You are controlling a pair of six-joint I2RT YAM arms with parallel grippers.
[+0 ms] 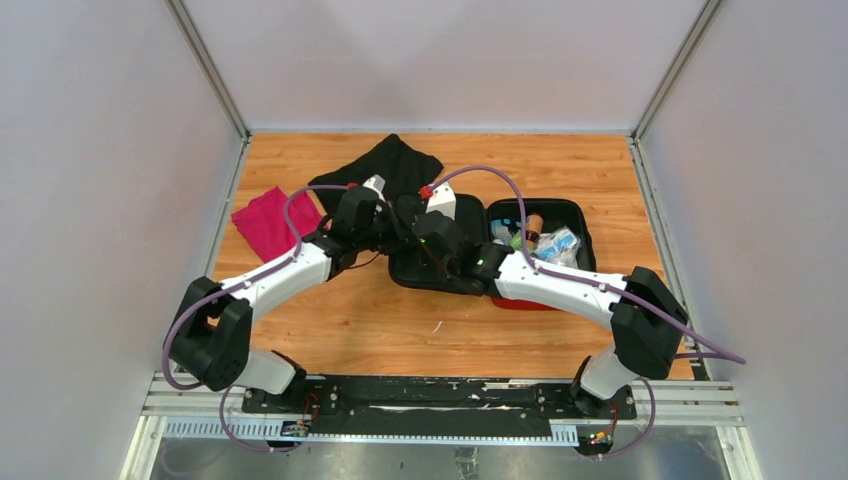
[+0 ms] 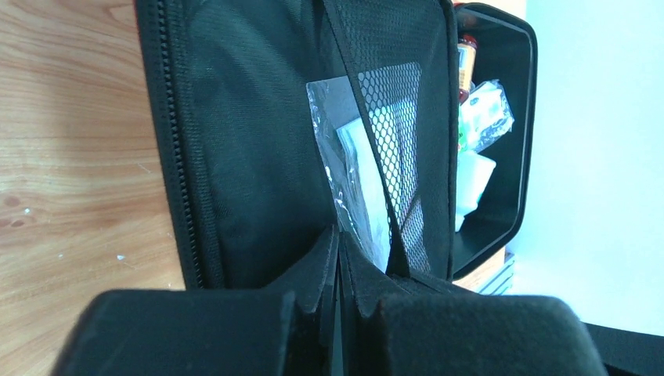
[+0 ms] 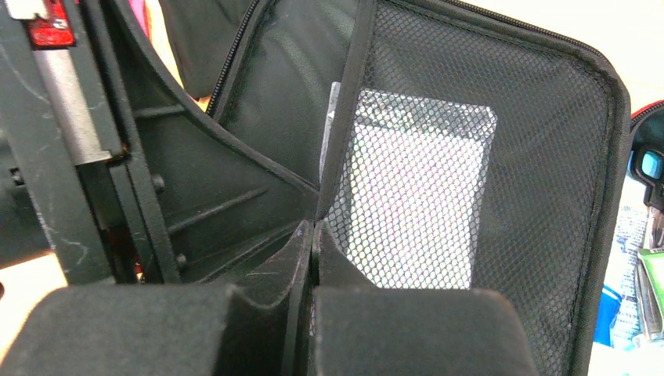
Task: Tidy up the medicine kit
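The medicine kit (image 1: 585,226), a red case with black lining (image 2: 250,157), lies open in the middle of the table. Both grippers are over its left half. The band along the edge of the mesh pocket (image 3: 501,141) runs straight into my right gripper (image 3: 315,227) (image 1: 412,218), which is shut on it. A clear flat packet (image 2: 348,149) (image 3: 415,196) sits partly under the mesh. My left gripper (image 2: 338,233) (image 1: 392,232) is shut at the packet's lower edge, with the plastic running in between its tips. The kit's right half holds several small bottles and packets (image 1: 545,240) (image 2: 481,110).
A black cloth (image 1: 395,165) lies behind the kit and a magenta cloth (image 1: 268,222) to its left. The left arm's wrist (image 3: 78,157) stands close beside my right gripper. White walls enclose the wooden table (image 1: 380,330) on three sides.
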